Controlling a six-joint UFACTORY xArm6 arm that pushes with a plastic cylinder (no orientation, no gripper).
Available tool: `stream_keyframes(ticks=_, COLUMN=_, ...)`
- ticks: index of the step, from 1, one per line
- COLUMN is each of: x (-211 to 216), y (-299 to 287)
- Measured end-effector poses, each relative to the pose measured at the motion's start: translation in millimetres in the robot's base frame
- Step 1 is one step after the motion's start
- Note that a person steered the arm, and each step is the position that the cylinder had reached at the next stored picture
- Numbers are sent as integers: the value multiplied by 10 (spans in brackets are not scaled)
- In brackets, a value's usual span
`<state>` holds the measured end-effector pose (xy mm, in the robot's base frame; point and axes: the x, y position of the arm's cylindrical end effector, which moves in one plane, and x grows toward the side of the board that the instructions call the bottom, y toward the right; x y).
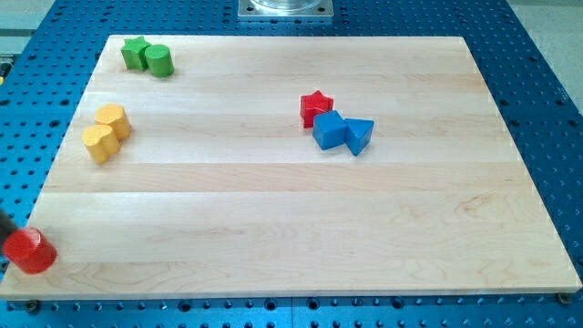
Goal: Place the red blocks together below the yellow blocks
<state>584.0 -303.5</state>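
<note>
Red cylinder block (30, 251) sits at wooden surface (273, 210) bottom-left corner, below yellow blocks (107, 132); red star block (315, 107) touches blue blocks (342, 133). Tip barely visible; end effector state indeterminate. Next, probably: push star leftward.

cylinder (31, 251) at board's (273, 210) bottom-left corner, star (315, 107) mid-right.

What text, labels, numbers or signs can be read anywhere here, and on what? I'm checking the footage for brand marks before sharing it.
None: no readable text, label, number or sign shows anywhere.
The wooden board is bare, and the blocks, among them the red star and the red cylinder, carry no marks.
The blue perforated table and the metal plate at the view's top show none.
</note>
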Motion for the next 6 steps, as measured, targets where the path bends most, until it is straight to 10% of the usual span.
stream_keyframes(ticks=2, x=326, y=363)
stream_keyframes(ticks=4, x=-227, y=194)
stream_keyframes(ticks=6, x=-1312, y=1488)
